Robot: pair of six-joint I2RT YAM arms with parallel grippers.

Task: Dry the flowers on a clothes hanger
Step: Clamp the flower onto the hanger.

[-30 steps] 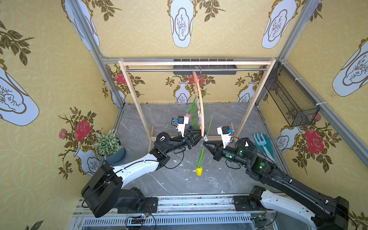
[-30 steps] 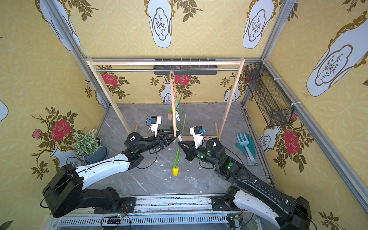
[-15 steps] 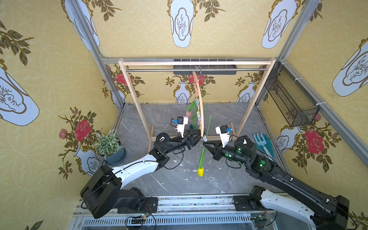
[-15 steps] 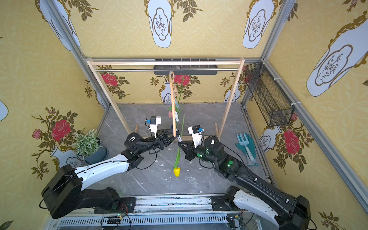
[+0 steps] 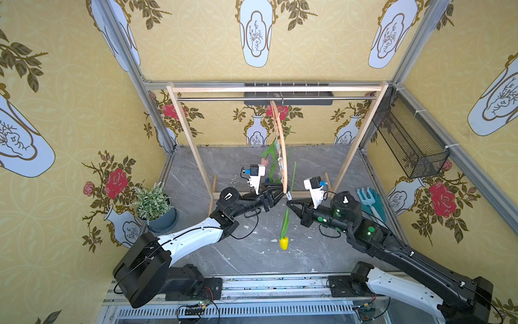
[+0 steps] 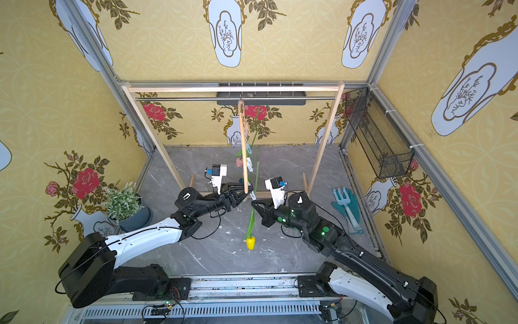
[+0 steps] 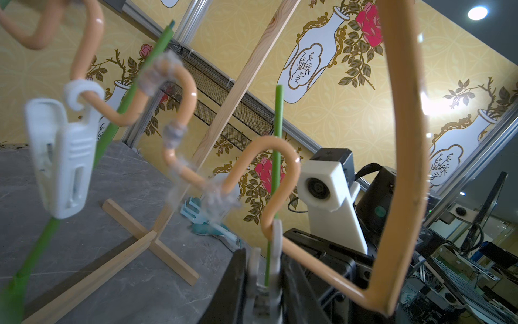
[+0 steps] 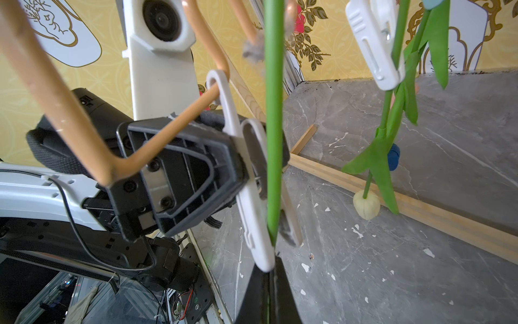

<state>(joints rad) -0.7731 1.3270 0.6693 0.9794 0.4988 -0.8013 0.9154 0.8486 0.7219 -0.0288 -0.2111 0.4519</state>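
Note:
The clothes hanger (image 5: pixel 281 146) (image 6: pixel 243 146) hangs edge-on from the rack's rail. Pink (image 5: pixel 264 162), cream (image 8: pixel 365 207) and blue (image 8: pixel 393 160) flowers hang from it head down. My left gripper (image 5: pixel 283 193) (image 7: pixel 265 280) is shut on the white peg (image 7: pixel 276 244) (image 8: pixel 252 196) at the hanger's near end. The yellow tulip's green stem (image 7: pixel 277 140) (image 8: pixel 273 112) stands between that peg's halves. My right gripper (image 5: pixel 288 202) (image 8: pixel 269 283) is shut on this stem just below the peg. The yellow head (image 5: pixel 283 243) (image 6: pixel 250 243) dangles above the floor.
The wooden rack's posts (image 5: pixel 190 140) and foot bars (image 8: pixel 420 213) stand round the hanger. A potted plant (image 5: pixel 152 202) sits at the left wall. A teal garden fork and glove (image 5: pixel 370 202) lie at the right. A wire basket (image 5: pixel 412 143) hangs on the right wall.
The right arm has shifted slightly and the yellow tulip's head has swung a little to the right. The left gripper stays at the peg.

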